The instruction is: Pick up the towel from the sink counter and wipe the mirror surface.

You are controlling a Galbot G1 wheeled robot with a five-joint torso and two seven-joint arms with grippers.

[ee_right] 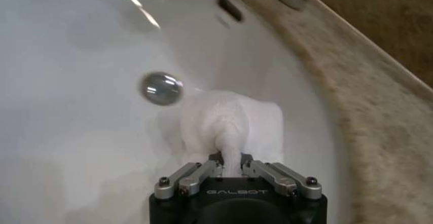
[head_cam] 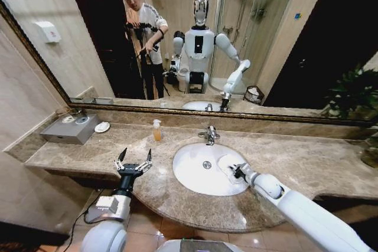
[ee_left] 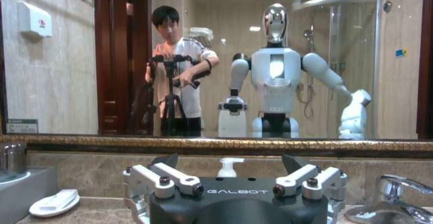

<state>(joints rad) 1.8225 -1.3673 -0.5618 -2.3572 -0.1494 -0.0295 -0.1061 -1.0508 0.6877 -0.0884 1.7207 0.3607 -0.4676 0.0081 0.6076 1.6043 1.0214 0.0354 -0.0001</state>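
Waiting at tabletop's front edge, left of basin: left pincer (head_cam: pixel 133 159), fingers spread, grasping nothing. White basin (head_cam: pixel 192 175) at tabletop's middle; towel (ee_right: pixel 233 125) lies inside it on right slope, beside drain (ee_right: pixel 161 87). Right pincer (ee_right: pixel 231 169) clenched on pinched towel fold. Pickup judged at grasp stage, lift not yet done. Mirror (head_cam: pixel 277 45) above tabletop's back edge unwiped; all wiping left.
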